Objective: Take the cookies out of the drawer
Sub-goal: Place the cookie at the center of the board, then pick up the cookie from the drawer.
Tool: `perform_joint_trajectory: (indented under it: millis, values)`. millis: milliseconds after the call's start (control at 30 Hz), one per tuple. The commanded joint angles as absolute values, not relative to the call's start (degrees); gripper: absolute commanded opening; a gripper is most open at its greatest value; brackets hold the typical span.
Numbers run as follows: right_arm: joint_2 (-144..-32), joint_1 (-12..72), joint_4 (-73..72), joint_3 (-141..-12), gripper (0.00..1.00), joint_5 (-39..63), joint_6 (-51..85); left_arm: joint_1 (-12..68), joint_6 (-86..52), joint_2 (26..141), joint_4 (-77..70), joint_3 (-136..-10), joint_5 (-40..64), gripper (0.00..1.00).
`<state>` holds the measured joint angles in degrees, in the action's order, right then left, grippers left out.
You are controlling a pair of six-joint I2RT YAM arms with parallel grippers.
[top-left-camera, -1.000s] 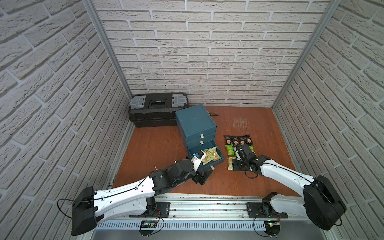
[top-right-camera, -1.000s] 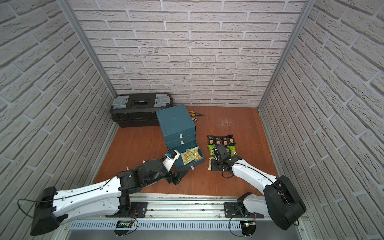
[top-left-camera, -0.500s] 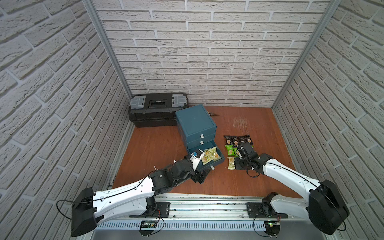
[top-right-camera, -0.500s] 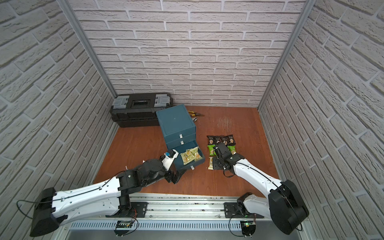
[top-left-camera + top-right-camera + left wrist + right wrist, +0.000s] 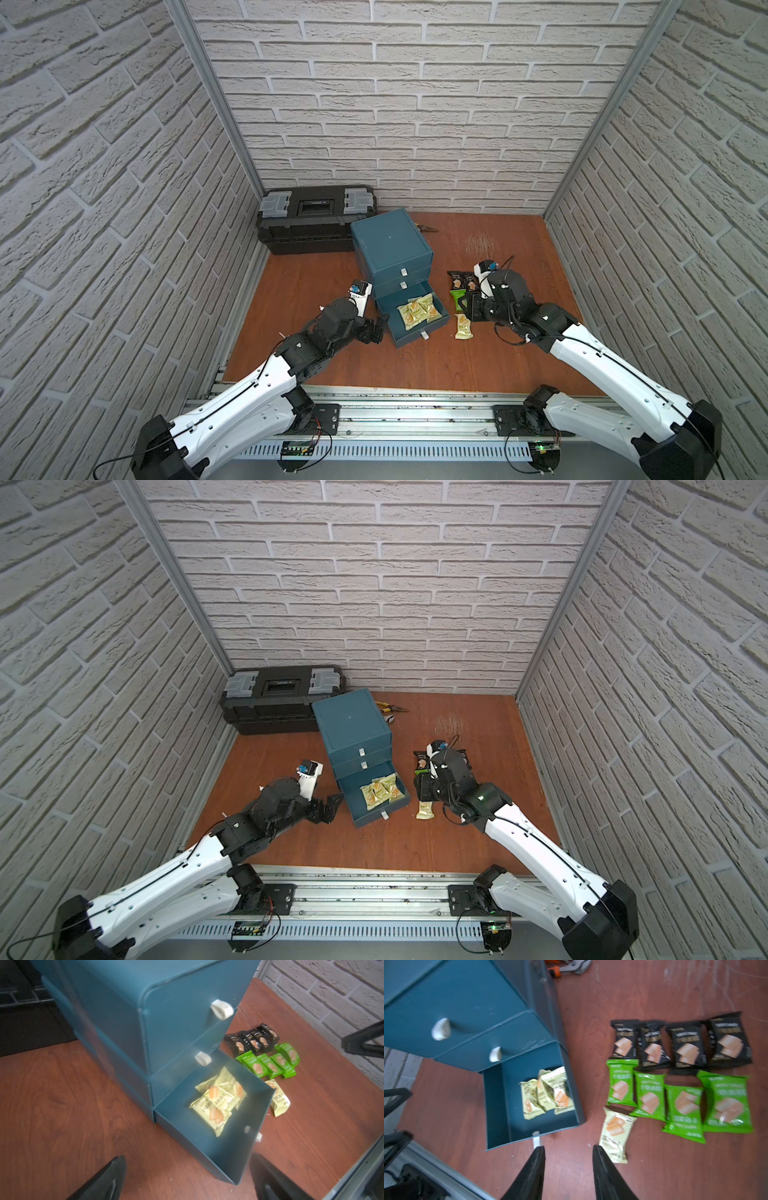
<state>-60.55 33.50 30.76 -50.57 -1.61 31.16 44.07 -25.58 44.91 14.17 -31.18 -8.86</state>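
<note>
Overall: red-brown wooden tabletop [image 5: 415,365] | white brick walls [image 5: 415,104] enclosing

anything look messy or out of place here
Mostly tidy: the black packets and green packets lie in rows on the floor. The cream packets in the open bottom drawer are heaped and overlapping, one cream packet lies alone and slightly askew, and pliers lie behind the cabinet.

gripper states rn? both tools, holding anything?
Left tool: open, empty, beside the pulled-out bottom drawer.
Right tool: open, empty, next to the cream cookie packet on the floor.
</note>
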Motion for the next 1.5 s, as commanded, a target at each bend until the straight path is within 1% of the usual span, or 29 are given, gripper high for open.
perform_joint_trajectory:
  millis: [0, 267, 467, 600, 767, 900, 1033, 1333, 1400, 1467]
  values:
    - [-66.39, 38.56, 25.96, -54.93, 0.44, -2.20, 32.58, 42.06, -26.78, 42.96, 16.02, -30.25, -8.14, 0.99]
    - [-79.90, 44.64, 20.44, -60.04, 0.44, -1.50, 32.14, 39.52, -27.91, 43.23, 16.08, -29.64, -6.40, 0.99]
    - [-87.23, 48.17, 22.44, -63.26, 0.44, -6.68, 29.95, 37.69, -30.54, 44.68, 13.27, -29.07, -4.06, 0.99]
    - [-90.91, 49.46, 21.83, -62.84, 0.44, -9.72, 28.69, 37.35, -31.97, 46.04, 9.96, -28.73, -3.01, 0.98]
    - [-96.04, 50.20, 21.40, -62.18, 0.44, -12.41, 28.13, 37.28, -32.01, 47.31, 9.88, -29.00, -3.54, 0.99]
    - [-97.52, 50.23, 21.10, -61.01, 0.45, -16.64, 28.03, 37.20, -30.65, 47.15, 10.61, -29.78, -1.96, 0.98]
    - [-99.23, 50.27, 20.11, -61.56, 0.45, -15.73, 26.10, 37.24, -29.56, 47.11, 11.34, -30.22, -2.60, 0.99]
    - [-104.56, 50.27, 19.07, -63.86, 0.38, -14.68, 24.78, 37.25, -29.27, 47.81, 11.51, -30.41, -2.44, 0.98]
    - [-105.48, 50.27, 18.92, -64.15, 0.35, -14.56, 24.81, 37.22, -29.13, 47.77, 11.68, -30.41, -2.44, 0.99]
    - [-105.90, 50.27, 18.57, -64.11, 0.28, -14.54, 24.99, 37.26, -29.27, 47.48, 11.69, -30.39, -2.32, 0.99]
